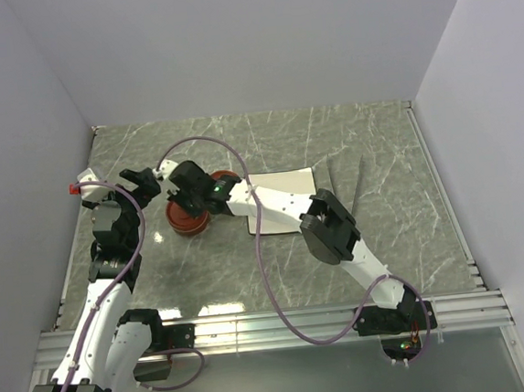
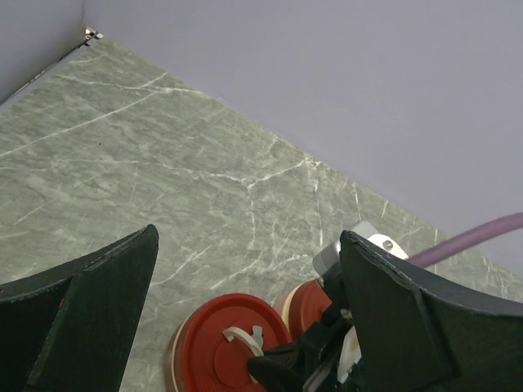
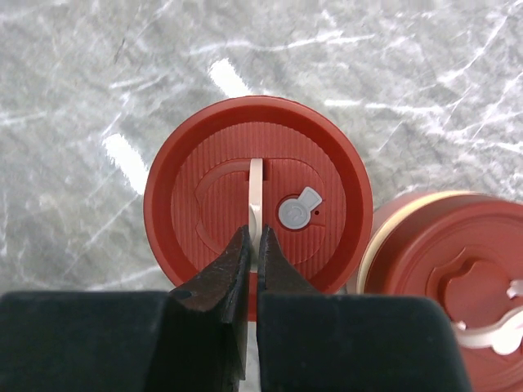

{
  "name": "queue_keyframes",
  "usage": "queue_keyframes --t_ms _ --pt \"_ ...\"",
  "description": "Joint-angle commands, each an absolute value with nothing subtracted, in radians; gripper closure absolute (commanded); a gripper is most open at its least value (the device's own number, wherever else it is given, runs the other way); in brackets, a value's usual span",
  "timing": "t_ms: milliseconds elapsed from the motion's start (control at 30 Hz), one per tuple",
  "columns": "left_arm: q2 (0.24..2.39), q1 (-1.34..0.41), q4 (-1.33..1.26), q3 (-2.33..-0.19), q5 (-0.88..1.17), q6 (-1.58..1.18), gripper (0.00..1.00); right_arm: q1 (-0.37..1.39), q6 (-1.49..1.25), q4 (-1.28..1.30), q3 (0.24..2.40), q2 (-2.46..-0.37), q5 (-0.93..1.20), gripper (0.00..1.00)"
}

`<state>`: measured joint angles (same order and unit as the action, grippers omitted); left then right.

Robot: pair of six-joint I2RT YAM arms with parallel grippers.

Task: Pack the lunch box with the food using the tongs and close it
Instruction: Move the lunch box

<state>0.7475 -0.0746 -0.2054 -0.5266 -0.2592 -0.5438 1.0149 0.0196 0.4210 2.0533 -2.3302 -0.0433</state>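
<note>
We see right gripper (image 3: pixel 253 242) clenched on the white handle (image 3: pixel 256 181) of the lunch box lid (image 3: pixel 196 196) | left gripper (image 2: pixel 245 245) spread wide nearby, holding nothing | tongs (image 1: pixel 359 181) on surface (image 1: pixel 413 238), right of white plate (image 1: pixel 289 186)

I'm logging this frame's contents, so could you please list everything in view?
boxes: two, red-brown with a cream rim, round, side by side left of centre
lids: two, red, one on each box
handles: two, white, one on each lid
valve: one seen, grey, on the gripped lid
plate: one, white, centre, right of the boxes
tongs: one pair, thin, grey, right of the plate, partly behind the right arm
food: none visible
table: one, grey-green marble
cables: purple, along both arms
left jaws: black, open, left of the boxes
right jaws: black, shut on one lid's handle
</note>
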Motion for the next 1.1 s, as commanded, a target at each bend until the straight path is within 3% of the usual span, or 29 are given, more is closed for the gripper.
queue_keyframes --t_ms 0,267,1067 --pt "0.729 -0.077 -0.241 -0.522 -0.236 -0.551 0.0 1.006 0.002 0.411 2.118 -2.381 -0.081 1.0" --pt "0.723 -0.078 -0.239 -0.518 -0.233 -0.552 0.01 0.979 -0.051 0.39 2.177 -2.427 -0.155 1.0" --pt "0.721 -0.077 -0.239 -0.52 -0.235 -0.555 0.01 0.94 -0.055 0.293 2.149 -2.408 -0.087 0.98"
